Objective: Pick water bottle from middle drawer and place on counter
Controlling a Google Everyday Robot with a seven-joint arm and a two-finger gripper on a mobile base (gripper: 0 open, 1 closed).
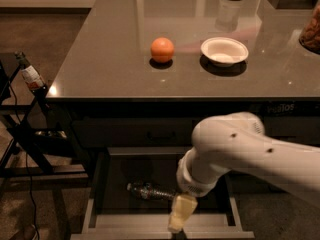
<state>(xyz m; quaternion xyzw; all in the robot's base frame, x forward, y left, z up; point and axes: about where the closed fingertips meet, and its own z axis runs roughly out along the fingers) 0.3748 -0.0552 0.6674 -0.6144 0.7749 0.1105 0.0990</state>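
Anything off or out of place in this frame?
Only the water bottle: it lies on its side on the floor of the open middle drawer, not upright. The gripper hangs near the drawer's front edge, by the bottle's end. No spill shows; orange and bowl sit normally on the counter.

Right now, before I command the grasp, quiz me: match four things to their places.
1 water bottle
2 orange
3 white bowl
4 gripper

A on the counter, right of the orange
B lying in the middle drawer
C low over the drawer's front edge
D on the counter, left of the bowl

Pairs: 1-B, 2-D, 3-A, 4-C
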